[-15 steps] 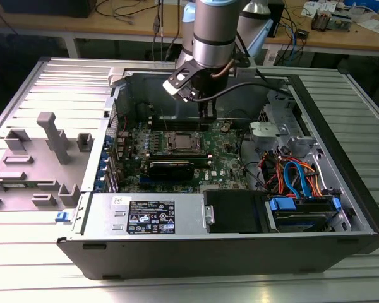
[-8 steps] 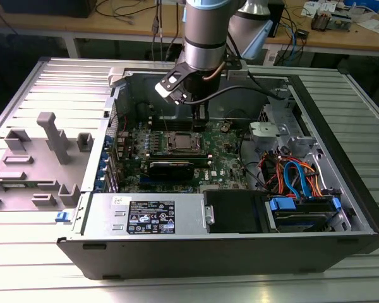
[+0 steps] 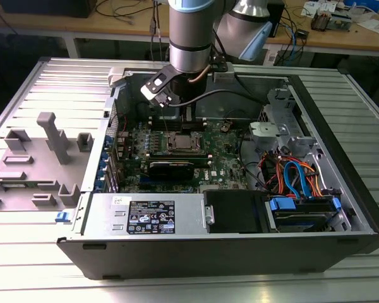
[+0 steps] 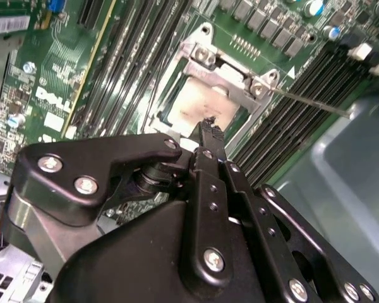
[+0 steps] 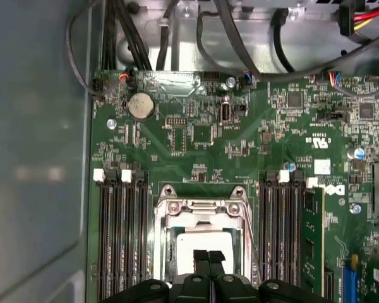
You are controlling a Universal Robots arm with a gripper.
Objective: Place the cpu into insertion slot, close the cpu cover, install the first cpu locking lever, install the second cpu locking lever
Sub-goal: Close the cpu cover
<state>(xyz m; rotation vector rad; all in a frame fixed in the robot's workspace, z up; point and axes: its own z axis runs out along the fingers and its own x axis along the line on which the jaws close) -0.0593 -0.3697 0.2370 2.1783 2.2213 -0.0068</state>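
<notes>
The cpu (image 5: pixel 202 243) shows as a dull silver square lying in the insertion slot (image 5: pixel 159 246) on the green board. The cpu cover (image 5: pixel 202 208), a silver frame, lies flat around it, and the chip shows through its window. My gripper (image 5: pixel 208 257) hangs just above the cpu, its two black fingertips pressed together with nothing between them. In the second wrist view the gripper (image 4: pixel 208 126) ends over the cpu (image 4: pixel 192 104), and a thin lever rod (image 4: pixel 309 101) juts from the cover's corner (image 4: pixel 259 85) across the memory slots. In the exterior view the arm (image 3: pixel 189 38) stands over the slot (image 3: pixel 182 142).
Rows of memory slots (image 5: pixel 120 240) flank the socket on both sides. A long black card (image 3: pixel 170 167) lies in front of it, with the power supply (image 3: pixel 151 214) nearer still. Coloured cables (image 3: pixel 297 177) fill the exterior view's right. The case wall (image 5: pixel 38 158) rises close by.
</notes>
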